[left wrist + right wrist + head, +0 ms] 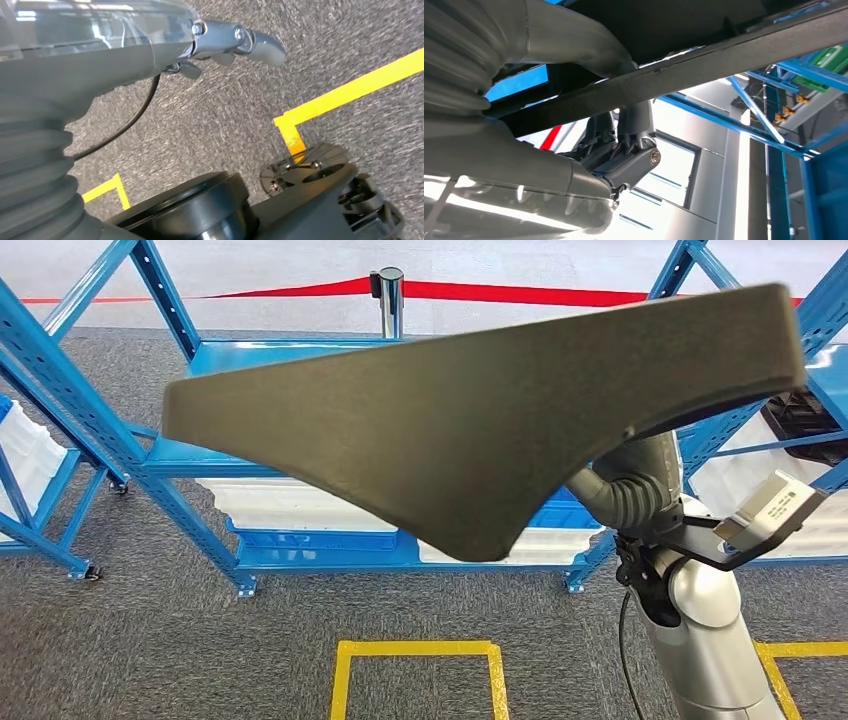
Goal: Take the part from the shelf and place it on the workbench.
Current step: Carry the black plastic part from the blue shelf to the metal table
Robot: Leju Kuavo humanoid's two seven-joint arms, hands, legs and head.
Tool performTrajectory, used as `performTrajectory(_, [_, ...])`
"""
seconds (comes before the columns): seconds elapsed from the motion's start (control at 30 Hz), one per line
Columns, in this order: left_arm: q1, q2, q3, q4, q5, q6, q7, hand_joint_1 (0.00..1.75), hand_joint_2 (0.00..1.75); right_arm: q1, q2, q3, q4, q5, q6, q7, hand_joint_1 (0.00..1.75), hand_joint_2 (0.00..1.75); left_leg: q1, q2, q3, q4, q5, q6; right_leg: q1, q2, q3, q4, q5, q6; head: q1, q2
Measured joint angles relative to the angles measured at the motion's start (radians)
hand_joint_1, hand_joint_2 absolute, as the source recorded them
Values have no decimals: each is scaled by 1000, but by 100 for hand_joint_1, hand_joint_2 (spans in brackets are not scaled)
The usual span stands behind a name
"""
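Observation:
A large flat dark grey part (480, 420), wing-shaped with a pointed lower tip, is held up in the air across the middle of the head view. My right hand (640, 468) grips it from beneath at its right end, and the panel hides most of the hand. In the right wrist view the thumb and fingers (634, 125) clamp the part's dark edge (704, 65). My left hand (235, 42) hangs over the carpet with its fingers stretched out and nothing in them.
Blue metal shelf racks (300, 455) stand ahead, with white trays (290, 505) on the low level. More racks stand at the left (40, 470) and right (820, 330). Behind them is a red barrier belt on a post (388, 295). Yellow tape (415, 650) marks the grey carpet.

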Motion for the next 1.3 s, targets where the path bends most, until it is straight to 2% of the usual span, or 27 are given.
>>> performTrajectory(0.07, [-1, 0, 0, 0, 0, 0, -1, 0, 175, 0, 0, -3, -3, 0, 0, -1, 175, 175, -3, -1, -11, 2, 14, -7, 8, 2, 88, -138, 9, -9, 6, 0])
performTrajectory(0.13, [-2, 0, 0, -1, -1, 0, -1, 0, 175, 2, 0, -7, -5, 0, 0, -4, 175, 175, -4, -2, -21, 2, 31, -16, 15, 3, 114, -192, -2, -12, 7, 0])
performTrajectory(0.2, [-2, 0, 0, -1, -1, 2, -2, 0, 175, 5, 0, -10, -6, 0, -1, -6, 175, 175, -6, -2, -36, 9, 29, -26, 7, 1, 95, -201, 7, -17, 3, 0])
performTrajectory(0.23, [-2, 0, 0, -1, -1, 2, -3, 0, 175, 9, 0, -11, -7, 0, -2, -8, 175, 175, -6, -2, -46, 28, 3, -29, 2, -1, 84, -205, 15, -21, -2, 0])
performTrajectory(0.33, [-5, 1, 0, -2, -1, 3, -5, 0, 175, 17, 1, -14, -10, 0, -5, -13, 175, 175, -3, -2, -74, 183, -144, -35, -1, -4, 46, -202, 42, -34, -24, 0])
performTrajectory(0.37, [-6, 2, 0, -3, -2, 3, -5, 0, 175, 19, 1, -15, -10, 0, -5, -14, 175, 175, -2, -2, -76, 243, -169, -37, 0, -5, 32, -199, 53, -36, -28, 0])
performTrajectory(0.4, [-6, 2, 0, -3, -2, 3, -5, 0, 175, 21, 1, -15, -11, 0, -5, -14, 175, 175, 0, -2, -70, 286, -168, -39, 0, -5, 17, -196, 63, -37, -32, 0])
performTrajectory(0.43, [-6, 2, 0, -3, -3, 3, -4, 0, 175, 24, 1, -16, -11, 0, -5, -15, 175, 175, 3, -2, -56, 301, -144, -42, 0, -5, 0, -190, 72, -36, -35, 0])
performTrajectory(0.5, [-6, 4, 0, -3, -7, 3, -2, 0, 175, 31, 2, -19, -14, 0, -6, -16, 175, 175, 12, -2, 13, 234, -81, -47, -2, -5, -33, -175, 88, -29, -39, 0])
performTrajectory(0.53, [-4, 5, 0, -3, -8, 2, -1, 0, 175, 34, 2, -21, -16, 0, -6, -17, 175, 175, 14, -2, 63, 160, -75, -50, -2, -4, -45, -165, 94, -24, -41, 0])
performTrajectory(0.6, [-1, 5, 0, -2, -11, 2, 0, 0, 175, 37, 2, -27, -24, 0, -7, -19, 175, 175, 14, -5, 138, 34, -100, -51, -1, -5, -61, -155, 111, -15, -42, 0])
performTrajectory(0.63, [0, 5, 0, -2, -12, 1, 0, 0, 175, 38, 2, -29, -27, 0, -7, -20, 175, 175, 10, -7, 151, 2, -113, -50, 0, -5, -66, -155, 122, -10, -42, 0])
performTrajectory(0.7, [3, 5, 0, -1, -13, 1, 1, 0, 175, 44, 2, -31, -30, 0, -7, -22, 175, 175, 11, -8, 134, -7, -107, -38, 1, -5, -78, -157, 132, 0, -41, 0])
performTrajectory(0.73, [4, 5, 0, -1, -14, 1, 1, 0, 175, 48, 1, -32, -30, 0, -7, -22, 175, 175, 12, -6, 121, -8, -98, -28, 1, -5, -87, -145, 110, 5, -38, 0])
performTrajectory(0.8, [4, 6, 1, 0, -14, 1, 1, 0, 175, 54, 1, -36, -31, 0, -7, -23, 175, 175, 14, -2, 91, -7, -74, -9, 0, -3, -112, -64, 15, 9, -28, 0])
performTrajectory(0.83, [4, 6, 1, 0, -14, 1, 1, 0, 175, 55, 1, -38, -31, 0, -7, -23, 175, 175, 13, 0, 75, -6, -62, -4, 0, -2, -125, 4, -36, 9, -21, 0])
performTrajectory(0.87, [3, 6, 1, 0, -14, 1, 1, 0, 175, 57, 1, -39, -31, 0, -7, -23, 175, 175, 12, 2, 60, -4, -51, -2, 0, -2, -134, 70, -68, 10, -15, 0])
performTrajectory(0.9, [3, 6, 1, 0, -14, 1, 0, 0, 175, 58, 2, -39, -31, 0, -7, -23, 175, 175, 11, 4, 44, -1, -40, -2, 0, -2, -133, 118, -73, 11, -11, 0])
performTrajectory(0.93, [2, 6, 1, 0, -14, 1, 0, 0, 175, 60, 2, -39, -31, 0, -7, -23, 175, 175, 11, 6, 28, 3, -30, -3, 0, -2, -119, 136, -55, 11, -7, 0])
performTrajectory(0.97, [1, 6, 1, 0, -14, 1, -1, 0, 175, 62, 2, -40, -31, 0, -7, -23, 175, 175, 11, 7, 12, 7, -21, -4, 0, -2, -90, 118, -24, 10, -3, 0])
performTrajectory(1.0, [-1, 6, 1, 0, -14, 1, -1, 0, 175, 62, 2, -40, -31, 1, -7, -23, 175, 175, 11, 7, -2, 12, -12, -6, -1, -2, -43, 65, 3, 9, 1, 0])
performTrajectory(1.03, [-2, 6, 1, 0, -14, 1, -1, 0, 175, 62, 2, -40, -33, 1, -7, -23, 175, 175, 10, 7, -14, 16, -4, -10, 0, -1, 15, -11, 12, 6, 6, 0])
performTrajectory(1.1, [-5, 6, 1, -1, -14, 1, -2, 0, 175, 63, 2, -41, -39, 2, -7, -25, 175, 175, 8, 6, -27, 19, 14, -20, 4, 2, 110, -150, -9, 1, 11, 0])
performTrajectory(1.13, [-5, 6, 1, -2, -14, 2, -2, 0, 175, 63, 2, -41, -42, 3, -7, -25, 175, 175, 7, 5, -32, 18, 24, -25, 7, 3, 129, -185, -22, -1, 11, 0])
performTrajectory(1.2, [-4, 6, 1, -1, -14, 2, -3, 0, 175, 65, 2, -41, -43, 3, -7, -25, 175, 175, 7, 5, -43, 19, 34, -36, 5, 2, 115, -196, -16, -8, 6, 0])
performTrajectory(1.23, [-5, 6, 1, -1, -14, 2, -4, 0, 175, 67, 2, -41, -44, 3, -7, -25, 175, 175, 7, 5, -50, 30, 16, -39, 2, 0, 102, -196, -7, -14, 2, 0])
performTrajectory(1.3, [-7, 6, 3, -2, -13, 3, -5, 0, 175, 67, 2, -40, -44, 3, -7, -25, 175, 175, 8, 4, -73, 106, -73, -41, -2, -3, 72, -194, 16, -27, -12, 0])
